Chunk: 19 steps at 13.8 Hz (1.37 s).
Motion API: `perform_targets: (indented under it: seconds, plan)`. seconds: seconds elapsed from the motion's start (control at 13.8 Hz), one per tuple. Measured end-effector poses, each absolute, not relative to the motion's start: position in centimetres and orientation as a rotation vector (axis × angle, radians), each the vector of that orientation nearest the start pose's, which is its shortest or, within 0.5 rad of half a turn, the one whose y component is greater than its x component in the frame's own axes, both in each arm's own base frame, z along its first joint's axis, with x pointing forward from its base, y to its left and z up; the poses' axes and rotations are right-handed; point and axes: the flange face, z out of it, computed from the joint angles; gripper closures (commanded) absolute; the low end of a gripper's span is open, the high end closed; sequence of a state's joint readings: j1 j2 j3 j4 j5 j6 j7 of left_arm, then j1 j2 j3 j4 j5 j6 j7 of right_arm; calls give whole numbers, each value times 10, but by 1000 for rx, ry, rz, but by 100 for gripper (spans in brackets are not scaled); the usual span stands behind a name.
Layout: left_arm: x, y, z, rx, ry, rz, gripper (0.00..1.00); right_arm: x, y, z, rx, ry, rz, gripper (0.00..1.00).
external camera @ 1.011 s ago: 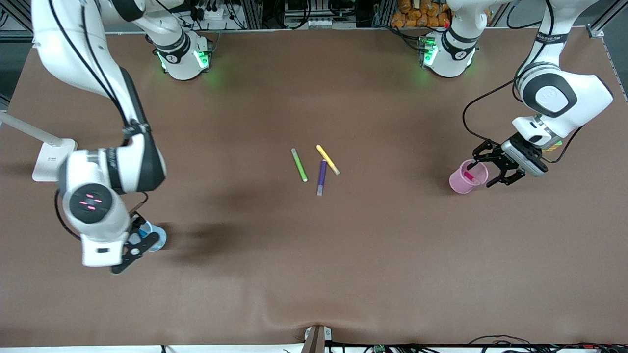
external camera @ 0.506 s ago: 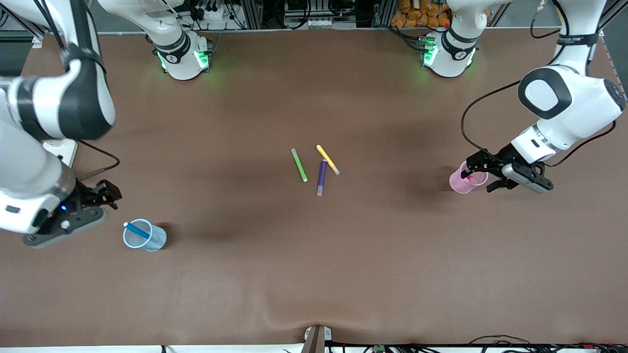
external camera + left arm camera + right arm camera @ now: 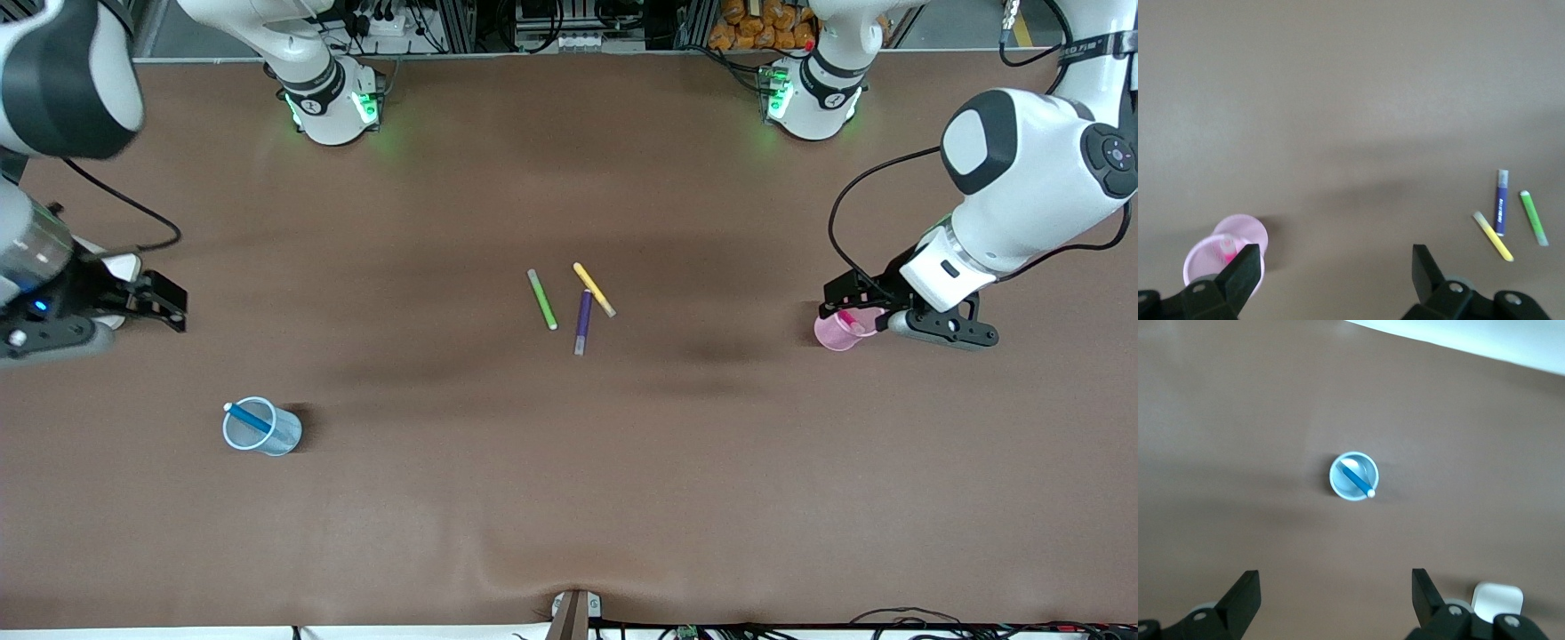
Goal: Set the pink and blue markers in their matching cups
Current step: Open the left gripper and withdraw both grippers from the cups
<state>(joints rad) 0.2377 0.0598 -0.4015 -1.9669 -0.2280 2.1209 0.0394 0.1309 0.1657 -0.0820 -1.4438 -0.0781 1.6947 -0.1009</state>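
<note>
My left gripper (image 3: 867,307) hangs released over the pink cup (image 3: 836,333), pink marker (image 3: 849,319) inside; my right gripper (image 3: 160,300) hangs released, blue cup (image 3: 260,428) at five o'clock holding the blue marker (image 3: 249,418) (light, slick; pinch mid-barrel).

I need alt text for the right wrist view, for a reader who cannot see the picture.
A pale blue cup stands on the brown table with the blue marker leaning inside it, its pale end at the rim. The right end effector is above the table with its fingers open and empty; a white object lies nearby.
</note>
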Motion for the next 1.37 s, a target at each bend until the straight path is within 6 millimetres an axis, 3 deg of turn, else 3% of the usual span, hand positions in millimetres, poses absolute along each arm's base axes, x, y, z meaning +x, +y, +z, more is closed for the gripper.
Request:
perform_targets:
  seconds: [0.29, 0.65, 0.94, 1.16, 1.37]
  plan:
    - [569, -118, 506, -3239, 175, -20, 0, 589, 17, 621, -3159, -62, -153, 0]
    - [566, -109, 559, -3187, 183, 43, 0, 560, -23, 609, -3089, 80, -229, 0]
    - [568, -95, 580, -3129, 169, 11, 0, 531, -7, 616, -3085, 63, -261, 0]
    - [570, -83, 593, -3120, 137, -21, 0, 527, -1, 616, -3088, 48, -237, 0]
    - [571, -71, 620, -3085, 112, -78, 0, 525, -4, 618, -3090, 56, -211, 0]
